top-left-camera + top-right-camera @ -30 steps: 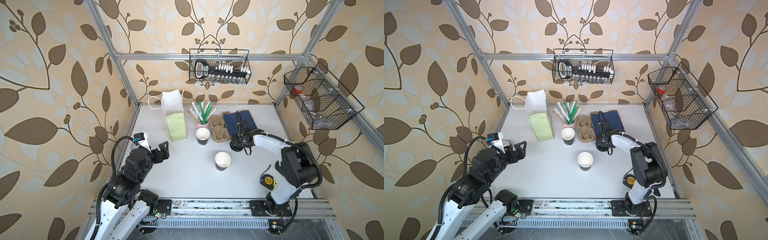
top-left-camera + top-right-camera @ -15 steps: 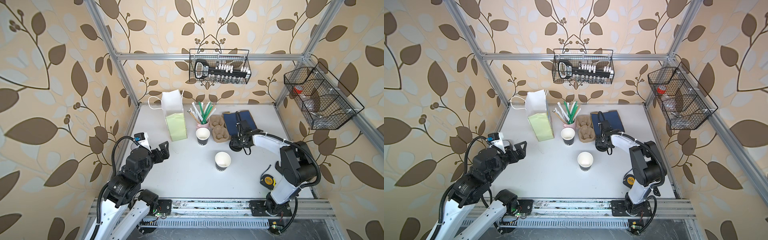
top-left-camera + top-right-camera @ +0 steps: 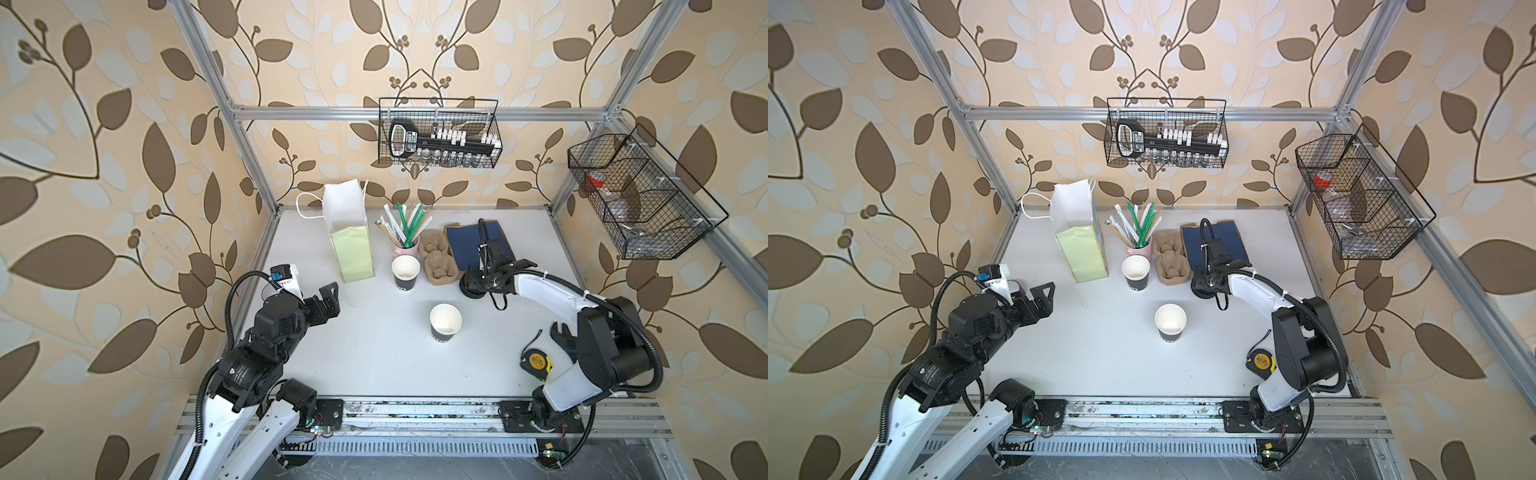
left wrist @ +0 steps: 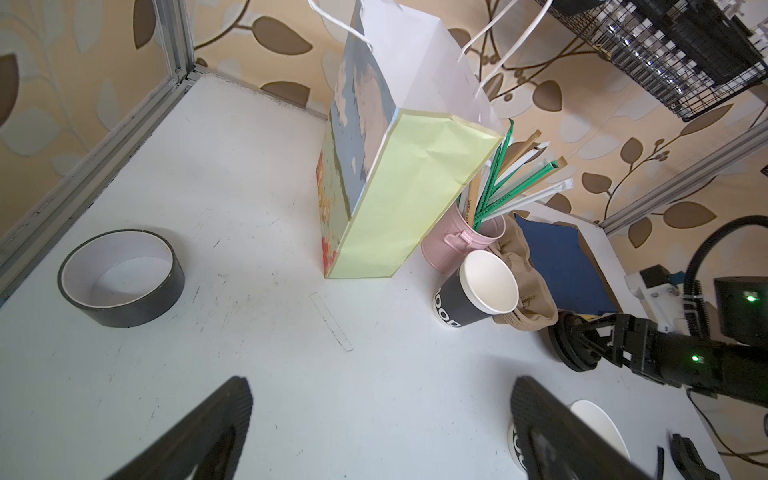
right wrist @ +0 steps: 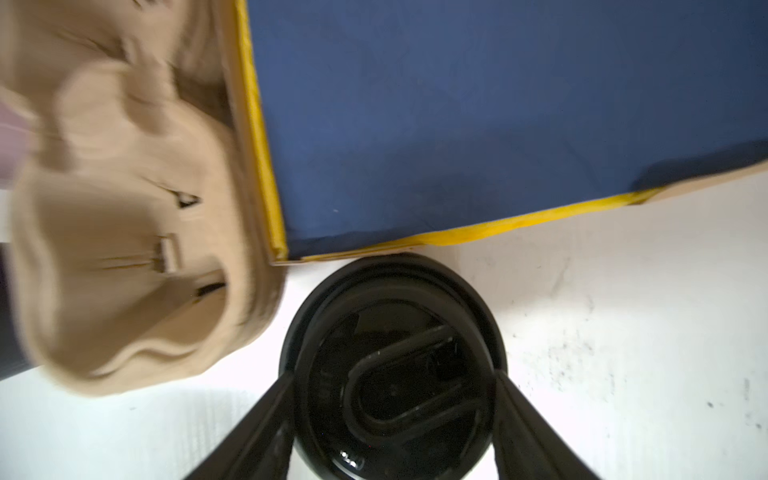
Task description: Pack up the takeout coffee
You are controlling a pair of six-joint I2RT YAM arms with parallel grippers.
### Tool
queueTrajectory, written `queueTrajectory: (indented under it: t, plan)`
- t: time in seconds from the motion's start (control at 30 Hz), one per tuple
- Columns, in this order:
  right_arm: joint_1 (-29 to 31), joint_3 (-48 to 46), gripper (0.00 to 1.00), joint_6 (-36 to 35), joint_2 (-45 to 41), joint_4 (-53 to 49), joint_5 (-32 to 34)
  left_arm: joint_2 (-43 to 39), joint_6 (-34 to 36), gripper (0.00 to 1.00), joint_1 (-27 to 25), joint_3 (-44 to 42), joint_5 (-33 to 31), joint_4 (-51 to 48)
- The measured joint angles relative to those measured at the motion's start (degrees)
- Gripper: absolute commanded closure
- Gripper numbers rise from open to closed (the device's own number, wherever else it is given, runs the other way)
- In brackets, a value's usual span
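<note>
Takeout coffee (image 3: 445, 322): open black cup mid-table; its twin (image 3: 405, 272) stands just beside the pink straw cup (image 3: 405, 249). Risk: a pinch on the black lid (image 5: 395, 299) at its thin rim may buckle it or pop it free. Right gripper (image 5: 391, 376) brackets that lid, fingers at the rim; cannot tell if clamped. Left gripper (image 3: 326, 299) is spread wide and empty.

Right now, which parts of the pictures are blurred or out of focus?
Right wrist view: the cardboard cup carrier is smeared by blur, the black lid sharper, with small glints. Left wrist view: the fingers of the left pincer are soft, the paper bag crisp. Both top views: sharp, the table evenly lit.
</note>
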Motion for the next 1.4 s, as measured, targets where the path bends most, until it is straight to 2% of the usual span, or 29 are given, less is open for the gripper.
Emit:
queueTrajectory:
  t: [0.37,0.53,0.73,1.0,1.2,1.4]
  plan:
    - [0.0,-1.8,0.34,0.0,-3.3,-0.3,-0.5,0.3,0.0,0.01,0.0,0.0,0.2,0.0]
    - [1.6,-2.8,0.35,0.0,-9.9,-1.9,-0.8,0.3,0.0,0.01,0.0,0.0,0.3,0.0]
    - [8.1,-2.8,0.35,-0.3,-18.7,-5.0,-0.4,0.3,0.0,0.01,0.0,0.0,0.5,0.0]
    - [23.2,-2.8,0.35,0.0,-26.8,-11.3,1.6,0.3,0.0,0.01,0.0,0.0,0.8,0.1]
    - [31.4,-2.8,0.36,1.1,-27.1,-15.0,4.4,0.2,0.0,0.01,0.0,0.0,1.6,0.3]
    - [34.3,-3.0,0.36,1.3,-24.3,-16.4,6.6,-0.4,0.0,0.01,0.0,-0.1,1.5,0.4]
